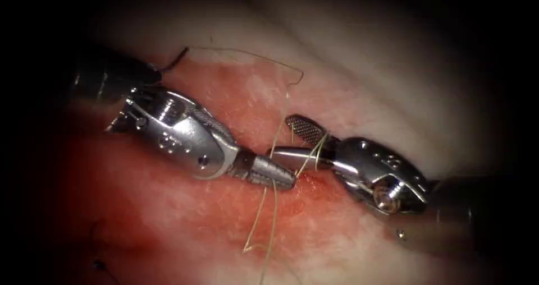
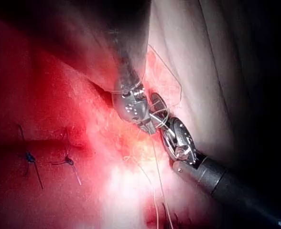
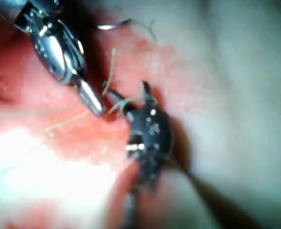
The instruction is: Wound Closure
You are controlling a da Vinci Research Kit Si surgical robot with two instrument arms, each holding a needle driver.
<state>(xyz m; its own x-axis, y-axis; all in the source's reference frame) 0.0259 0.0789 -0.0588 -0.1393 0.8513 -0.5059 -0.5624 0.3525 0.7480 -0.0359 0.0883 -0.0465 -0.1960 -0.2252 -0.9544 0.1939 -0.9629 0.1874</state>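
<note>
The left end effector (image 1: 279,178) is pinching the thread (image 1: 273,206) over the tissue (image 1: 185,217), while the right end effector (image 1: 292,136), thread-wrapped, is gaping apart.

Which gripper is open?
The right gripper: its jaws are spread, with thread looped around them. The left gripper is shut on the thread beside it.

Shiny metal left tool (image 1: 275,178), wet glistening tissue (image 1: 168,206)
</note>
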